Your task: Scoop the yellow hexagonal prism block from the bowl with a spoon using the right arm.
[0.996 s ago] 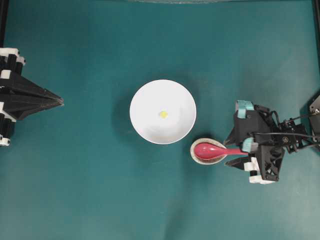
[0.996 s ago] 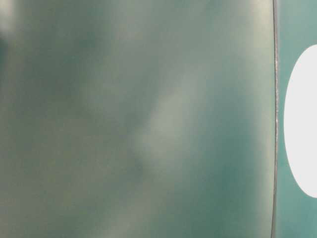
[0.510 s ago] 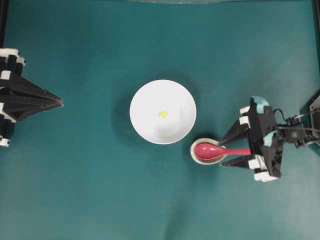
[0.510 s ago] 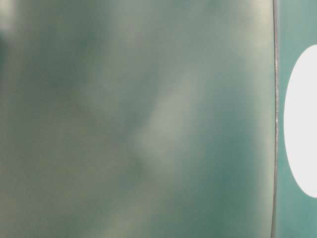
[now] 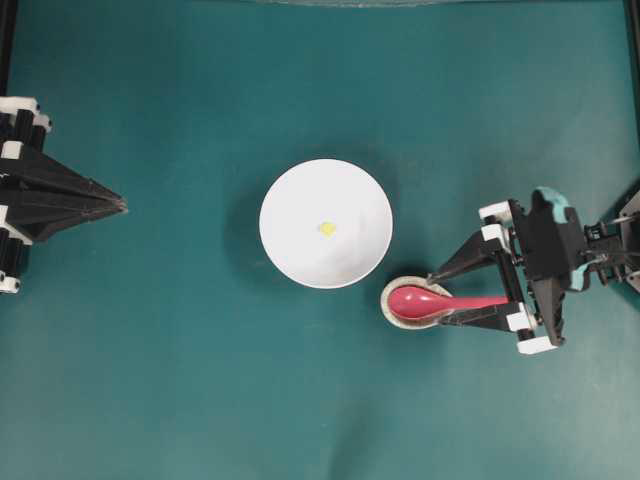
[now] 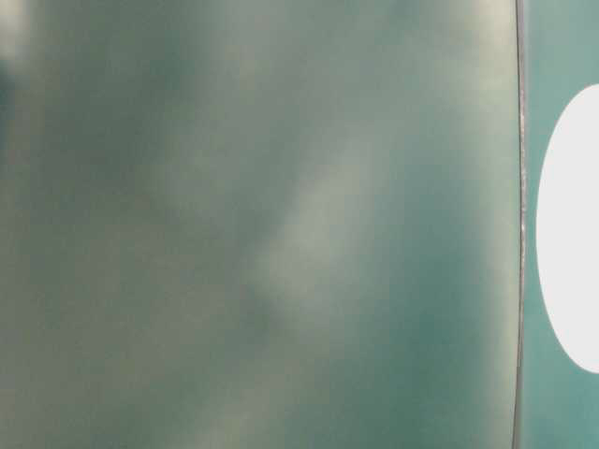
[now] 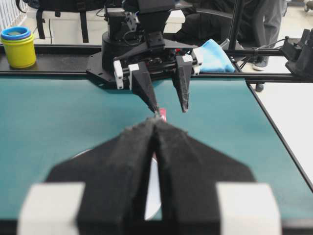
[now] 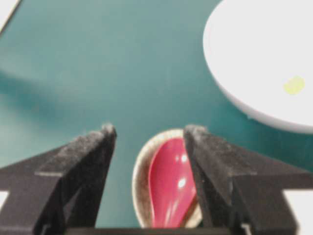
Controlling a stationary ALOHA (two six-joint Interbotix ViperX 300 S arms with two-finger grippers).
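The white bowl (image 5: 300,255) stands mid-table with the tiny yellow block (image 5: 327,228) lying inside it, also seen as the bowl (image 8: 254,54) and the block (image 8: 294,84) in the right wrist view. Right of the bowl, the pink-red spoon (image 5: 420,301) rests with its scoop in a small speckled spoon rest (image 5: 388,305). My right gripper (image 5: 438,300) is open, its fingers on either side of the spoon's handle. From the wrist, the right gripper (image 8: 150,131) frames the spoon (image 8: 171,181), nothing pinched. My left gripper (image 5: 120,205) stays shut at the far left edge.
The teal mat runs bare around the bowl except on the spoon rest's side. The table-level view is a blur with a white shape (image 6: 571,229) at its right edge. Behind the right arm's base, a yellow cup stack (image 7: 18,46) and a blue cloth (image 7: 212,56) sit off the mat.
The right gripper has tilted and turned; its open fingers now reach further left along the spoon's handle toward the scoop. Bowl, block, spoon and left arm have not moved.
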